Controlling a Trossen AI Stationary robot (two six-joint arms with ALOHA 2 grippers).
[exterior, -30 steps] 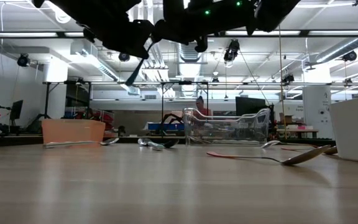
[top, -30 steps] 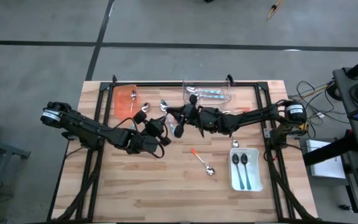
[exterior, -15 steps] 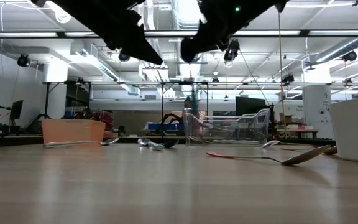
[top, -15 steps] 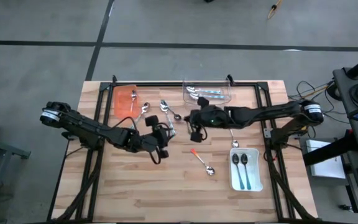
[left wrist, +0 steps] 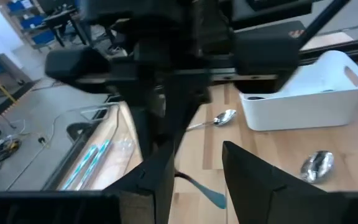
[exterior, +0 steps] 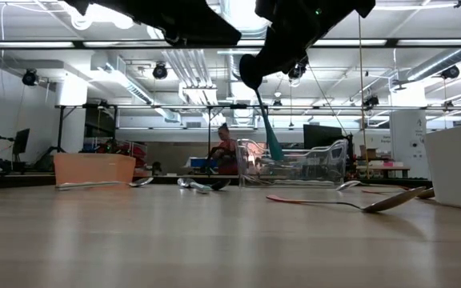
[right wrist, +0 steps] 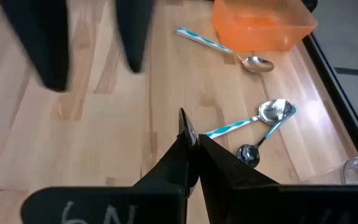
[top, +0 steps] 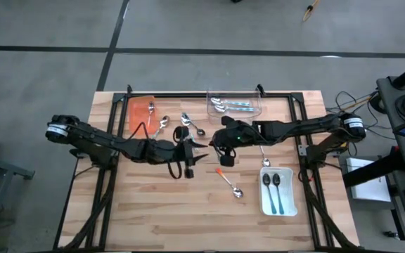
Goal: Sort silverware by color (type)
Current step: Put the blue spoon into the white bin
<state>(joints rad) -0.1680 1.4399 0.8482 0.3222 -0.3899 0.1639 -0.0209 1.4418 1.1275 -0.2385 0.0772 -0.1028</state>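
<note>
A teal-handled spoon (exterior: pixel 269 132) hangs in the air over the table's middle, with my right gripper (right wrist: pixel 189 149) shut on its upper end. My left gripper (left wrist: pixel 197 152) stands open just left of it and nearly level. Its fingers stand left of the spoon and above its teal handle tip (left wrist: pixel 214 199) without touching it. In the high view the two grippers face each other, left (top: pixel 200 149) and right (top: pixel 218 146). An orange-handled spoon (top: pixel 229 183) lies on the table nearby. My right gripper pinches the spoon's upper, metal end (right wrist: pixel 187 129) between its two shut fingers, coming from the table's right side and slanting down. The spoon hangs below the fingers, lifted clear of the table, slightly tilted, with its teal handle end (exterior: pixel 275 152) lowest.
An orange tray (top: pixel 140 114) holds an orange spoon at the far left. A clear tray (top: pixel 234 105) holds teal spoons at the far middle. A white tray (top: pixel 278 191) holds two dark spoons at the near right. Loose spoons lie at the far middle (top: pixel 162 125) (top: pixel 192 124) and by the white tray (top: pixel 264 161).
The two grippers met over the table's middle and the spoon passed from my left gripper to my right. My left gripper has opened, let go and tipped up toward level. My right gripper has drawn back toward the table's right edge, and the spoon now hangs from it.
</note>
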